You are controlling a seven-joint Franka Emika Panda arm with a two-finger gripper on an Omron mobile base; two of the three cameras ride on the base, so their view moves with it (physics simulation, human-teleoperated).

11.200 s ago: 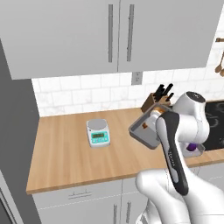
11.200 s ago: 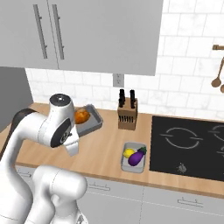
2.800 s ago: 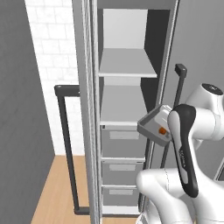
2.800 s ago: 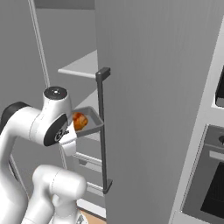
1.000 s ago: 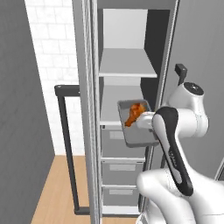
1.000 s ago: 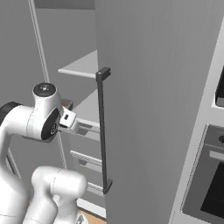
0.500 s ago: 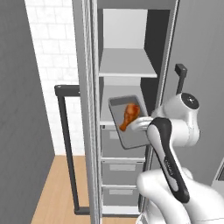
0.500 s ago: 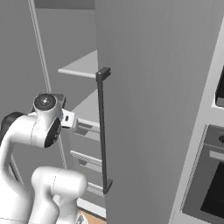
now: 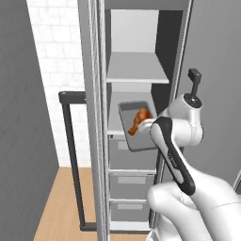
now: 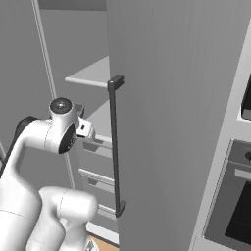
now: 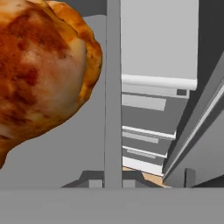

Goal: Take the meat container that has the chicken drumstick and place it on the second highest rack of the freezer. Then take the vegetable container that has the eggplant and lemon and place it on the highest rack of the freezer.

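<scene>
One meat container, carrying the chicken drumstick, sits tilted partway over the second highest rack of the freezer; the gripper pinches its right rim, fingers pressed tight, to slide it inward.
</scene>
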